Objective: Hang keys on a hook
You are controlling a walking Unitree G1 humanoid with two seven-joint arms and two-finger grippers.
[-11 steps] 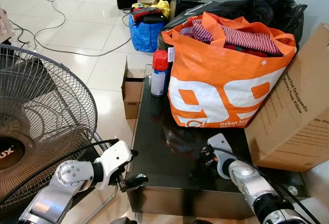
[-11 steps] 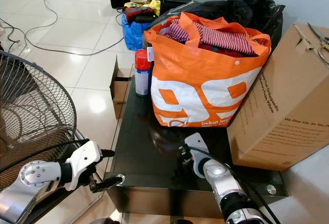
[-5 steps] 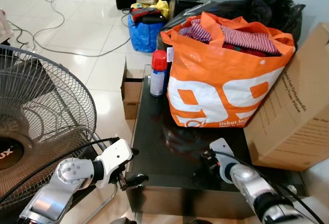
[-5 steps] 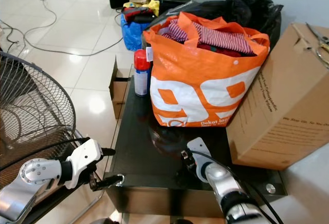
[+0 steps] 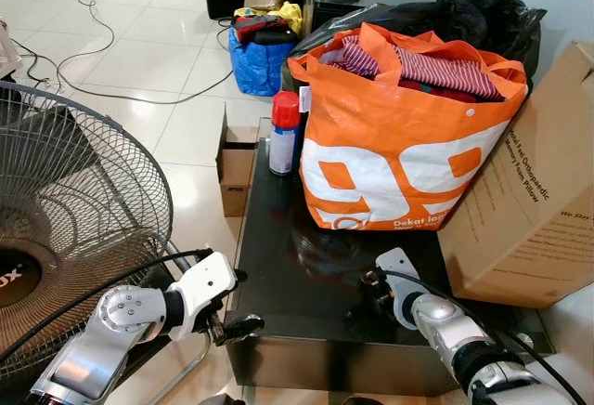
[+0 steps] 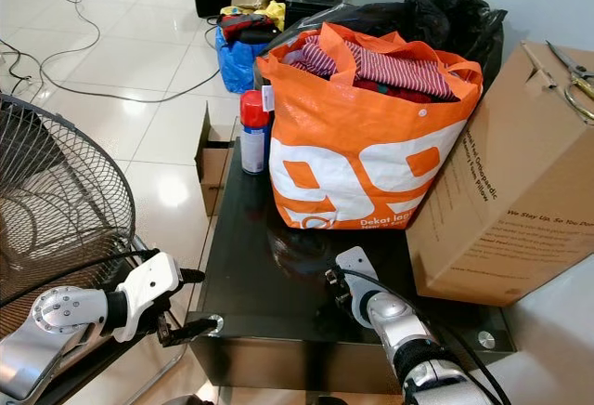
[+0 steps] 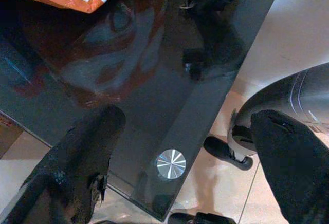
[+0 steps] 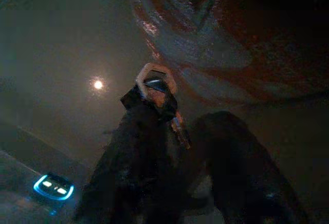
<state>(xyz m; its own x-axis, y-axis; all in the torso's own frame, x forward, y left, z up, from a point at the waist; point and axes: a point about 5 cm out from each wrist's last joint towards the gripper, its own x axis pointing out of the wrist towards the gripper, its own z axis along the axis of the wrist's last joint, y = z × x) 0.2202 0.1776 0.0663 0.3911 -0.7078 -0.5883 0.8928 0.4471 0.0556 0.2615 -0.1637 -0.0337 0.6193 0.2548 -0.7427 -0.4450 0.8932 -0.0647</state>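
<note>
Pickup step. Right gripper [image 8: 169, 131] open around keys [image 8: 154, 88] just above table [image 5: 306, 284], at 6 o'clock of bag [image 5: 399, 145]. Left gripper [image 7: 180, 147] released, at table's 7 o'clock corner. Next: close, lift, find hook.

You have one glossy black glass worktop [image 5: 278, 266], one bulging orange shopping bag [image 5: 399, 136], one red-capped spray can [image 5: 283, 133], two brown cardboard boxes, large [image 5: 524, 201] and small [image 5: 236, 159], one wire-caged fan [image 5: 65, 210].
</note>
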